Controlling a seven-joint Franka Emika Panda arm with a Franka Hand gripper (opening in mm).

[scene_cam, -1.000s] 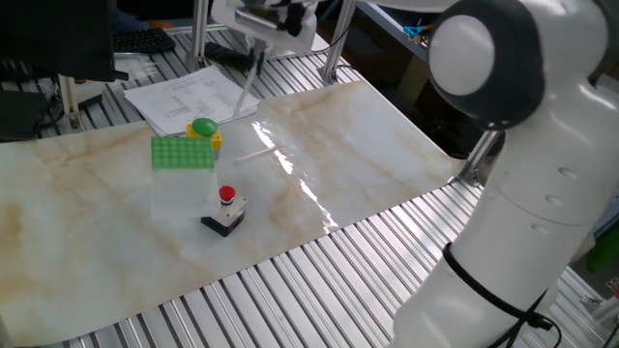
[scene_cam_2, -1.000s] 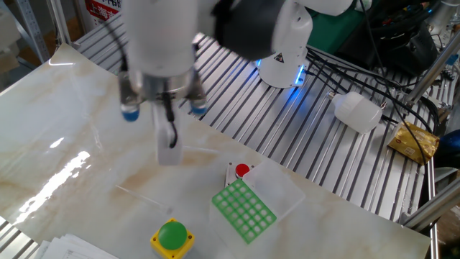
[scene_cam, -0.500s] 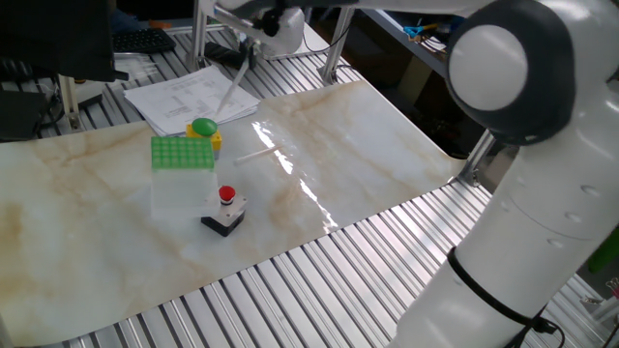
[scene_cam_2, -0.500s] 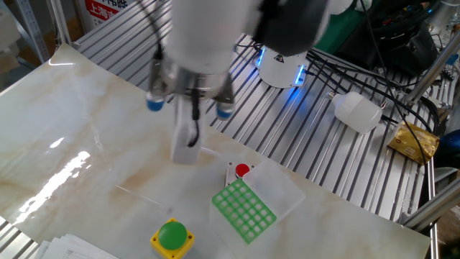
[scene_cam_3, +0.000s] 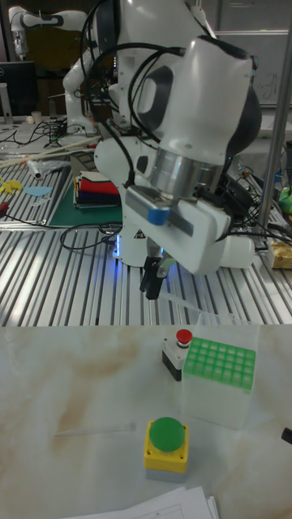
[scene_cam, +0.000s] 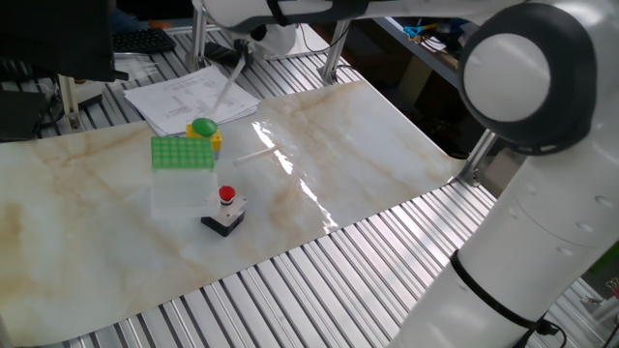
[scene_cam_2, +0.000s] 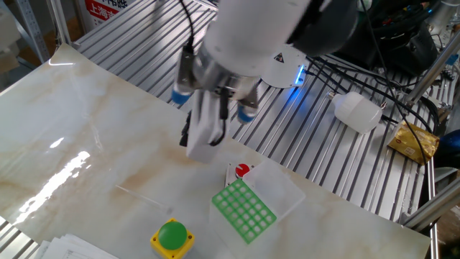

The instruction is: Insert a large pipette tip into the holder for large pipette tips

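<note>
In one fixed view, the green rack (scene_cam: pixel 182 153) sits on the table (scene_cam: pixel 368 155), a pipette tip (scene_cam: pixel 253 154) lying at its 3 o'clock, well apart. The gripper (scene_cam: pixel 235 70) hangs above, holding a slanted pipette tip.

In the other fixed view, the gripper (scene_cam_2: pixel 205 137) hovers at 11 o'clock from the rack (scene_cam_2: pixel 244 210); its jaw gap cannot be told.

In the tall view, the red button box (scene_cam_3: pixel 176 353) touches the rack (scene_cam_3: pixel 216 359); the yellow-based green button (scene_cam_3: pixel 168 445) stands at its 7 o'clock.

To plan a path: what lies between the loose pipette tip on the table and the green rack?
Only bare table between loose pipette tip and green rack, in the other fixed view; the yellow button box stands aside.
</note>
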